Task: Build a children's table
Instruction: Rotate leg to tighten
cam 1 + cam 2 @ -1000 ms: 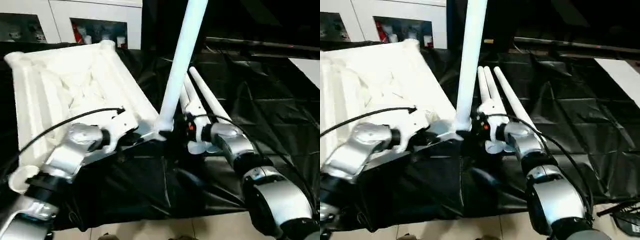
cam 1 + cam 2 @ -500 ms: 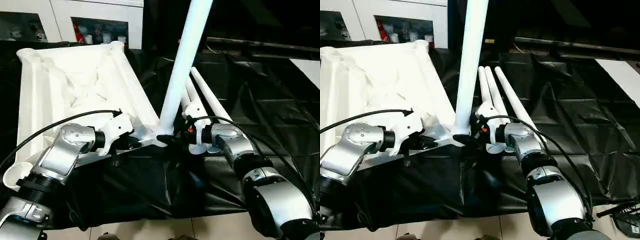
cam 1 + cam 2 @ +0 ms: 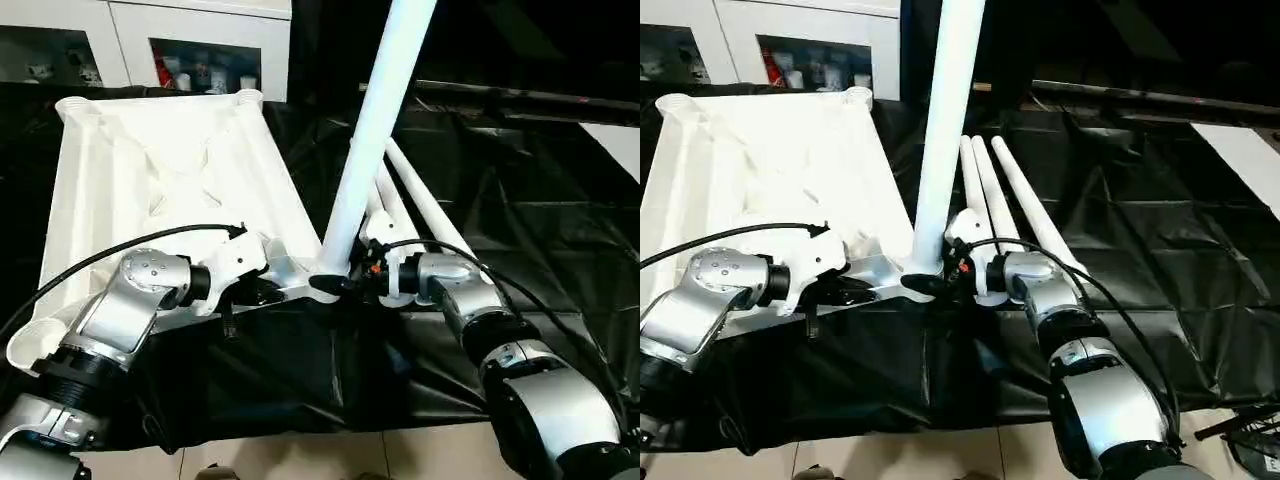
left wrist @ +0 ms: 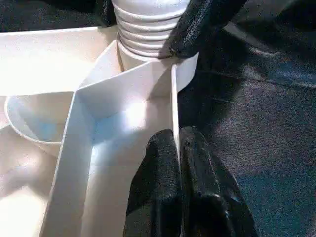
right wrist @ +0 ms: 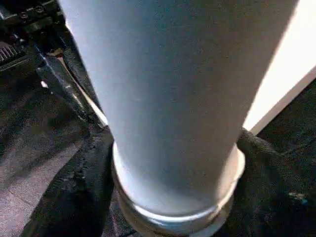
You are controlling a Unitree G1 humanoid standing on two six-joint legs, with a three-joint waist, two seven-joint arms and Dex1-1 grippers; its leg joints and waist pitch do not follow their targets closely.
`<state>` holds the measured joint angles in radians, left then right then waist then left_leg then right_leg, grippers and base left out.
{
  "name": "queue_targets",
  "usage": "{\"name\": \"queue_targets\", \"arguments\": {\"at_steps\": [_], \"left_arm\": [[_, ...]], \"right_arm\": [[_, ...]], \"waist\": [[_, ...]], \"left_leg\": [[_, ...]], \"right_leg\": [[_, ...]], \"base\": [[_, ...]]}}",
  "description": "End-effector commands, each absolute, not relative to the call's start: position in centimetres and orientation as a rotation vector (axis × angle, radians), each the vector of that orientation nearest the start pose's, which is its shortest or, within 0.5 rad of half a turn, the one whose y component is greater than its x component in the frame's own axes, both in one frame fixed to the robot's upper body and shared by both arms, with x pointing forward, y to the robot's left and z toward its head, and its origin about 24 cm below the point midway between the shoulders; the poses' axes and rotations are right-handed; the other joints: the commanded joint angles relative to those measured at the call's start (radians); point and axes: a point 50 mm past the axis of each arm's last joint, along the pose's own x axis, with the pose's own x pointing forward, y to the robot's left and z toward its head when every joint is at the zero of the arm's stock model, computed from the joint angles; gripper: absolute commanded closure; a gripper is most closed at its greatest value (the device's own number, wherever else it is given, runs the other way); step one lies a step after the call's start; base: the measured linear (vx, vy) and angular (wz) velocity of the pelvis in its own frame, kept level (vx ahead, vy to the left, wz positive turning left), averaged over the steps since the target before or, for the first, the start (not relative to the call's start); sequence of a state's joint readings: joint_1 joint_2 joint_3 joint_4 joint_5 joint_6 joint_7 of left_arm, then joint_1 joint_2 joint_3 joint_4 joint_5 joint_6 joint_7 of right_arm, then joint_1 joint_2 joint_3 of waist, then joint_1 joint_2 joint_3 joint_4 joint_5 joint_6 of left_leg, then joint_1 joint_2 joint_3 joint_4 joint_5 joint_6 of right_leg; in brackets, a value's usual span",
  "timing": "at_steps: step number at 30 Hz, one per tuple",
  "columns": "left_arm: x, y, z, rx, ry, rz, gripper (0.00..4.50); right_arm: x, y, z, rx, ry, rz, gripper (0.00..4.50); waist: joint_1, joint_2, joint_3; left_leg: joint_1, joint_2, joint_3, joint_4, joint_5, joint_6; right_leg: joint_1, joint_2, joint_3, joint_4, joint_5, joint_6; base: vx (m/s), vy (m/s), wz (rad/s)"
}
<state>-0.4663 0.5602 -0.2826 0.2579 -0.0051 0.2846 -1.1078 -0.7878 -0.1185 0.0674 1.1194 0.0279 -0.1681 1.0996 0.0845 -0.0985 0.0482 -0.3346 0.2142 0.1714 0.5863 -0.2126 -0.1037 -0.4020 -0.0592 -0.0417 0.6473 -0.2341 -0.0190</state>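
Observation:
The white table top point(image 3: 160, 170) lies ribbed side up on the black-draped table. One white leg point(image 3: 370, 130) stands upright in the socket at the top's near right corner. My left gripper point(image 4: 177, 136) is shut on the thin side wall point(image 4: 174, 98) of the top, just short of that socket. My right gripper point(image 3: 335, 285) is closing on the leg's ribbed base point(image 4: 143, 29), where one black finger point(image 4: 197, 24) presses on it. Three more legs point(image 3: 1010, 200) lie side by side on the cloth, right of the top.
White cabinets point(image 3: 200, 30) stand behind the table. The black cloth point(image 3: 540, 220) spreads wrinkled to the right. The table's front edge drops to a tiled floor point(image 3: 300, 460) just below my arms. A black cable point(image 3: 110, 255) loops over my left forearm.
The camera has shifted, sliding the whole scene right and down. My right gripper has edged left, up against the base of the upright leg. My left gripper stays on the top's wall.

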Motion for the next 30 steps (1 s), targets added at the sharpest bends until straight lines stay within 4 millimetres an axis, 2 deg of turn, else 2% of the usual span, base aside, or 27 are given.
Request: {"name": "queue_targets", "arguments": {"at_steps": [1,5,8,9,11,12,13,14,15,17,18,19,20,21,24,25,28,29,30], "left_arm": [[29.2,16.5,6.2,0.511,0.531,-1.232,4.50],[29.3,16.5,6.1,0.499,0.535,-1.210,4.50],[30.0,16.3,5.6,0.484,0.551,-1.114,4.50],[30.8,16.0,5.3,0.474,0.557,-1.025,4.50],[31.2,15.7,5.1,0.473,0.557,-0.971,4.50],[32.0,14.9,4.7,0.448,0.554,-0.872,4.50],[32.5,14.2,4.4,0.426,0.549,-0.803,4.50],[32.9,13.3,4.2,0.406,0.544,-0.756,4.50],[33.1,12.3,4.1,0.389,0.541,-0.729,4.50],[33.2,11.2,4.0,0.377,0.535,-0.710,4.50],[33.2,11.1,4.0,0.377,0.534,-0.709,4.50],[33.2,10.5,4.0,0.375,0.532,-0.704,4.50],[33.1,10.0,4.0,0.374,0.531,-0.708,4.50],[33.1,9.7,4.1,0.373,0.525,-0.717,4.50],[33.1,9.5,4.2,0.377,0.511,-0.732,4.50],[33.1,9.6,4.2,0.382,0.511,-0.732,4.50],[33.0,10.1,4.2,0.390,0.514,-0.740,4.50],[33.0,10.2,4.2,0.392,0.516,-0.747,4.50],[32.8,10.5,4.2,0.397,0.519,-0.762,4.50]], "right_arm": [[34.1,-9.5,4.1,-0.080,0.267,1.205,1.54],[34.0,-9.4,3.6,-0.048,0.290,1.159,1.67],[34.3,-9.2,2.4,-0.037,0.351,0.998,1.71],[34.4,-8.8,1.6,-0.030,0.392,0.897,1.71],[34.4,-8.5,1.3,-0.023,0.408,0.847,1.72],[34.5,-7.8,1.0,0.010,0.430,0.750,1.72],[34.6,-7.1,0.8,0.041,0.446,0.669,1.72],[34.7,-6.5,0.7,0.072,0.465,0.599,1.72],[34.6,-5.6,0.7,0.114,0.478,0.547,1.73],[34.6,-4.6,0.7,0.150,0.491,0.509,1.73],[34.5,-4.5,0.7,0.150,0.492,0.508,1.73],[34.5,-3.9,0.8,0.147,0.494,0.505,1.73],[34.4,-3.4,0.9,0.157,0.498,0.507,1.73],[34.4,-3.1,1.0,0.160,0.500,0.508,1.73],[34.4,-2.6,1.3,0.195,0.494,0.522,1.73],[34.4,-2.5,1.4,0.202,0.492,0.525,1.38],[34.5,-2.7,1.5,0.199,0.486,0.538,1.17],[34.6,-2.8,1.5,0.189,0.480,0.541,1.00],[34.7,-3.0,1.7,0.163,0.468,0.547,1.00]], "waist": [[0.000,0.016,-0.060],[-0.001,0.017,-0.060],[-0.005,0.017,-0.055],[-0.009,0.019,-0.051],[-0.004,0.021,-0.050],[-0.006,0.027,-0.049],[-0.008,0.026,-0.043],[-0.008,0.026,-0.043],[0.001,0.026,-0.045],[0.003,0.022,-0.044],[0.005,0.023,-0.044],[0.005,0.019,-0.043],[0.008,0.021,-0.044],[0.007,0.020,-0.046],[0.007,0.021,-0.048],[0.006,0.021,-0.049],[0.006,0.025,-0.049],[0.004,0.023,-0.048],[0.003,0.027,-0.046]], "left_leg": [[-0.001,0.017,0.007,-0.056,0.032,0.087],[-0.001,0.018,0.007,-0.056,0.031,0.085],[-0.001,0.018,0.006,-0.061,0.000,0.066],[0.003,0.020,0.007,-0.067,-0.051,0.031],[0.008,0.021,0.003,-0.071,-0.111,-0.003],[0.005,0.022,0.002,-0.074,-0.124,-0.017],[0.009,0.020,0.004,-0.077,-0.158,-0.032],[0.009,0.020,0.004,-0.077,-0.158,-0.032],[0.018,0.018,0.003,-0.076,-0.212,-0.049],[0.009,0.016,-0.001,-0.079,-0.234,-0.044],[0.010,0.017,-0.002,-0.080,-0.236,-0.043],[0.011,0.016,-0.001,-0.079,-0.245,-0.036],[0.011,0.015,-0.002,-0.079,-0.241,-0.031],[0.005,0.016,-0.004,-0.081,-0.222,-0.028],[-0.001,0.016,-0.003,-0.079,-0.180,-0.022],[-0.004,0.016,-0.003,-0.080,-0.160,-0.019],[-0.004,0.015,-0.003,-0.079,-0.163,-0.018],[-0.004,0.015,-0.003,-0.080,-0.173,-0.018],[-0.004,0.016,-0.004,-0.082,-0.191,-0.020]], "right_leg": [[0.061,-0.070,0.044,-0.047,0.191,-0.308],[0.060,-0.070,0.044,-0.047,0.184,-0.308],[0.059,-0.071,0.045,-0.053,0.133,-0.298],[0.055,-0.072,0.045,-0.064,0.042,-0.280],[0.054,-0.076,0.045,-0.075,-0.064,-0.251],[0.053,-0.075,0.047,-0.075,-0.083,-0.239],[0.044,-0.072,0.047,-0.083,-0.133,-0.227],[0.044,-0.072,0.047,-0.083,-0.133,-0.227],[0.039,-0.075,0.049,-0.092,-0.210,-0.198],[0.042,-0.074,0.049,-0.094,-0.236,-0.170],[0.039,-0.075,0.048,-0.096,-0.244,-0.162],[0.035,-0.074,0.048,-0.099,-0.261,-0.150],[0.035,-0.075,0.049,-0.100,-0.270,-0.143],[0.039,-0.075,0.048,-0.096,-0.251,-0.140],[0.041,-0.073,0.047,-0.091,-0.185,-0.142],[0.044,-0.072,0.046,-0.087,-0.143,-0.148],[0.045,-0.073,0.046,-0.087,-0.135,-0.154],[0.045,-0.072,0.045,-0.089,-0.149,-0.154],[0.043,-0.074,0.046,-0.092,-0.174,-0.153]], "base": [[0.000,0.000,0.00],[0.000,0.000,0.00],[0.000,0.000,0.00],[0.000,0.000,0.00],[0.000,0.000,0.00],[0.000,0.000,0.00],[0.000,0.000,0.00],[0.000,0.000,0.00],[0.000,0.000,0.00],[0.000,0.000,0.00],[0.000,0.000,0.00],[0.000,0.000,0.00],[0.000,0.000,0.00],[0.000,0.000,0.00],[0.000,0.000,0.00],[0.000,0.000,0.00],[0.000,0.000,0.00],[0.000,0.000,0.00],[0.000,0.000,0.00]]}}
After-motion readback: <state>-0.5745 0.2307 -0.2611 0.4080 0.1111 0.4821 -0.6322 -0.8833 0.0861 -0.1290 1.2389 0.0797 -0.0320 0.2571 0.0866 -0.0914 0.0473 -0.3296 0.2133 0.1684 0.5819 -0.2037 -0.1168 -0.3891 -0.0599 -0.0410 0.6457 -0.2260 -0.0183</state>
